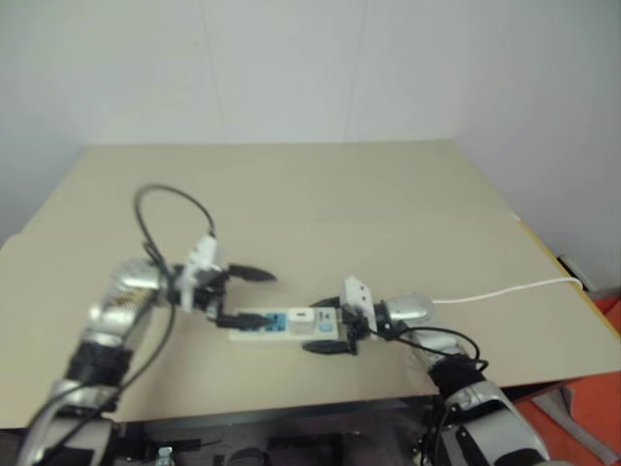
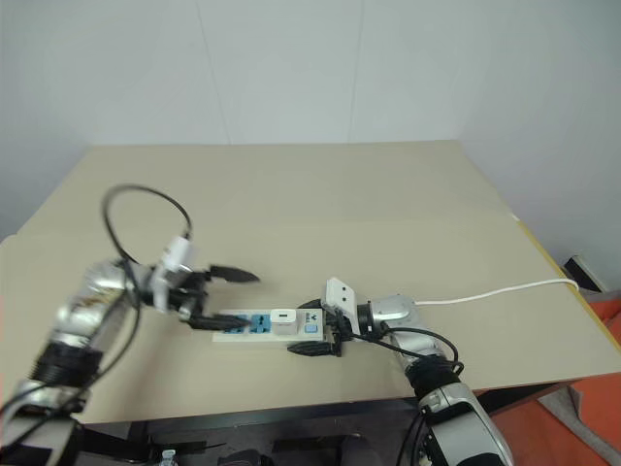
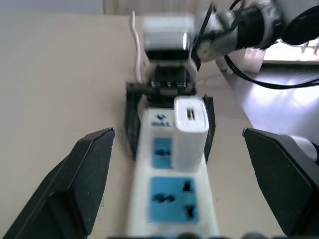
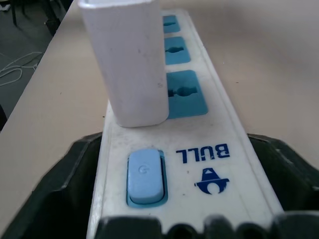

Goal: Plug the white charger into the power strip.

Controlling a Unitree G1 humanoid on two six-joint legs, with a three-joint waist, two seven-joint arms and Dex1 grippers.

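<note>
**Charger seated — back off clean, keep strip still**

We work on the tan table (image 1: 408, 194), bare apart from the strip and its thin white cord (image 1: 505, 289), which runs off to the right edge. The power strip (image 1: 283, 325) lies flat near the front edge, w/ blue sockets in a row. Our right gripper (image 2: 316, 335) is opening around the strip's switch end, one black finger on each long side; in the right wrist view the fingers flank both edges by the blue rocker switch (image 4: 145, 177). We're releasing that grip, so the strip is no longer pinned.

Our left gripper (image 1: 241, 296) is released, fingers spread wide, empty, hovering at the strip's far end, clear of the plug.

The white charger (image 3: 189, 132) stands upright in the socket nearest the switch, base apparently flush, no lean we can see. We judge it plugged in. Best practice now: lift the left straight away w/o brushing the charger, then ease the right away slowly.
</note>
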